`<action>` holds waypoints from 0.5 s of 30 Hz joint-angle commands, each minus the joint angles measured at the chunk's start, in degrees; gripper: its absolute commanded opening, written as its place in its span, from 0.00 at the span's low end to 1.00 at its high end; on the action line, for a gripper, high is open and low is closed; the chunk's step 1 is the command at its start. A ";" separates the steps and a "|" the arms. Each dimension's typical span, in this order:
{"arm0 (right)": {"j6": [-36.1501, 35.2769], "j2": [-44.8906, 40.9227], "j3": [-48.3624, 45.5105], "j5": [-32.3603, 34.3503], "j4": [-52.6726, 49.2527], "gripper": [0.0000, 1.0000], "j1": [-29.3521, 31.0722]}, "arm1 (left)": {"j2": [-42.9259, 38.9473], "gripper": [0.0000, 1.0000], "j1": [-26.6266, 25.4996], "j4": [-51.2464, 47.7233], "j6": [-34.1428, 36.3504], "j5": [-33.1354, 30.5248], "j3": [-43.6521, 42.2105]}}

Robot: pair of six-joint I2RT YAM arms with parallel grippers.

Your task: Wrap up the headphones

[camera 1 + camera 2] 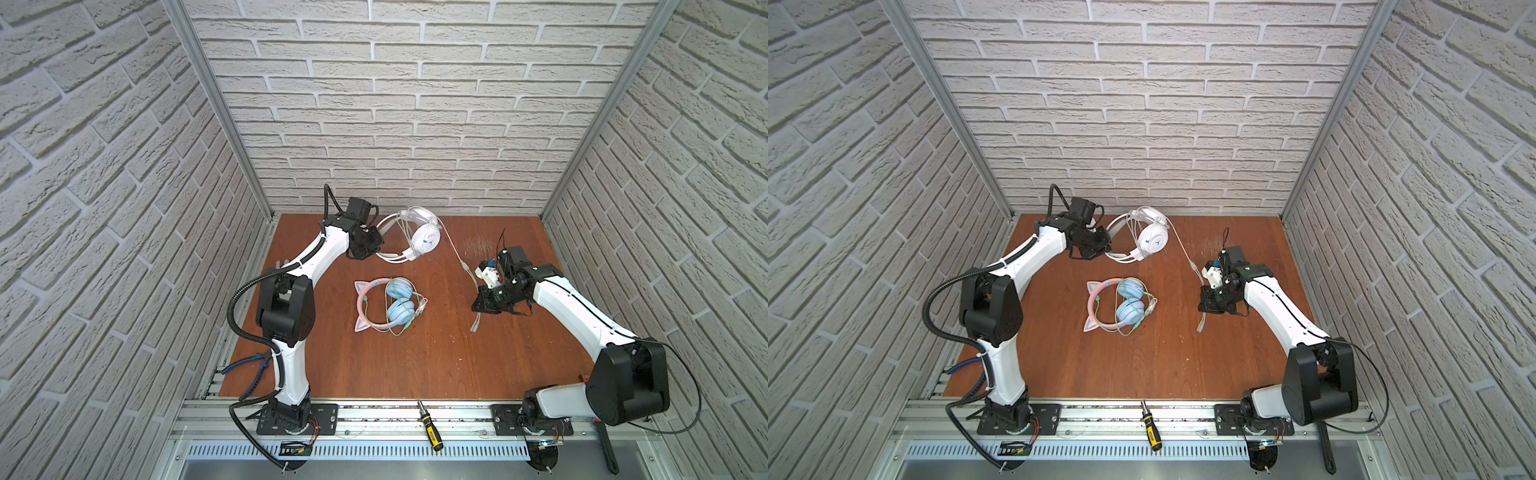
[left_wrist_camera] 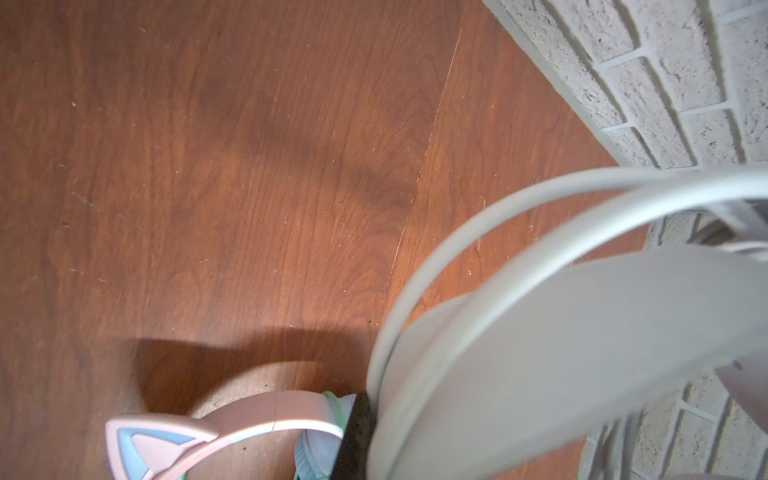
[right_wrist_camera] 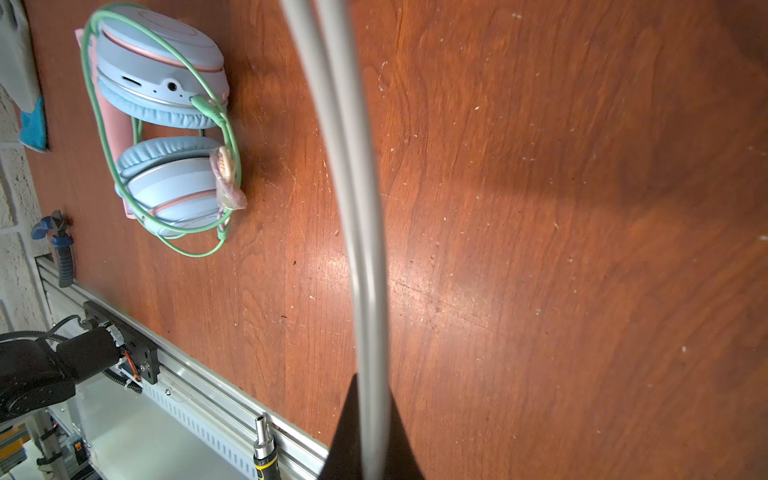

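- The white headphones [image 1: 426,239] are at 12 o'clock on the counter [image 1: 374,365], just beside the back wall [image 1: 395,124]. There is very little room behind them.
- The left arm [image 1: 320,257] reaches in from 9 o'clock of them. The left jaws are pressed together on the white headband [image 2: 540,332], which fills the left wrist view close up.
- I cannot tell if the white headphones rest on the wood or hang a bit above it.
- The white cable [image 1: 457,253] runs from the white headphones toward 4 o'clock, over bare wood, to the right arm [image 1: 573,303].
- The right jaws are pinching that cable, and the right wrist view shows it [image 3: 357,208] running between the dark tips.
- The cable's loose end [image 1: 476,324] hangs on the 6 o'clock side of the right jaws.
- The cat-ear headphones [image 1: 390,305] lie flat in the middle of the counter, well apart from both jaws. Their green cable [image 3: 166,232] loops around the blue cups.
- Bare wood spreads all around them, most of all toward 6 o'clock, up to the metal rail [image 1: 374,415] at the front edge.
- A screwdriver [image 1: 430,426] lies across that rail at 6 o'clock.
- Blue pliers [image 1: 249,365] sit in the counter's front left corner at 8 o'clock, next to the left arm.
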 commanded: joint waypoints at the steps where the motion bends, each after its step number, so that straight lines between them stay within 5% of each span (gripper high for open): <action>1: 0.96 0.65 1.16 0.12 2.13 0.06 -0.26 | -3.26 0.00 0.62 7.35 -2.37 5.21 -0.35; 15: 1.81 -0.75 4.12 8.13 3.56 0.06 -3.44 | -1.88 0.00 2.56 0.04 13.04 10.80 -2.43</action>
